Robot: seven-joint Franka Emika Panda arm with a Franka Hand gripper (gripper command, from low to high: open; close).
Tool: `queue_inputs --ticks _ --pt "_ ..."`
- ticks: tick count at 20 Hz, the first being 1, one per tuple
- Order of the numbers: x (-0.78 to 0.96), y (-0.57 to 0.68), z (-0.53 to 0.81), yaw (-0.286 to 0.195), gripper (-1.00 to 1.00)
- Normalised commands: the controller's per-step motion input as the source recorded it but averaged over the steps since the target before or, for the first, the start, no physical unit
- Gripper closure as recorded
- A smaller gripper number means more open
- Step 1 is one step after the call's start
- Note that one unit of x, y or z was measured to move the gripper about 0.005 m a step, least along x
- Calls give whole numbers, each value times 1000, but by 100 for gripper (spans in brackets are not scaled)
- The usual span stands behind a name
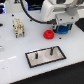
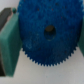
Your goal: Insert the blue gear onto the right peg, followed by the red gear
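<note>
Gripping the blue gear [image 2: 47, 32] at its toothed rim, the pincer [image 1: 62, 28] stands spread just to the disc's width; flat bright plastic with a dark centre hole, it sits on the white table [image 1: 15, 55]; the smaller red gear [image 1: 48, 34] lies just beside.

Both pictures are small and coarse, with fine detail lost. In the exterior view the light is bright and even, seemingly from overhead: the white table [image 1: 15, 55] is washed out almost to glare, and only soft, short shadows lie under the gripper [image 1: 62, 30] and beside the red gear [image 1: 48, 34] next to it. The wrist view is blurred throughout; the blue gear [image 2: 50, 32] right at the gripper fills it, its teeth smeared, its colour saturated, the edges dimmer.
</note>
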Motion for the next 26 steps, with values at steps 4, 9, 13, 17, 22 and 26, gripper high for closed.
queue_inputs --ticks 4,9,13,17,22,26 --pt "1 -39 215 0 100" --pt "296 -110 592 0 100" --pt "431 -194 601 0 100" --pt "570 -271 536 0 100" --pt "634 -317 541 0 100" --pt "644 -361 443 0 100"
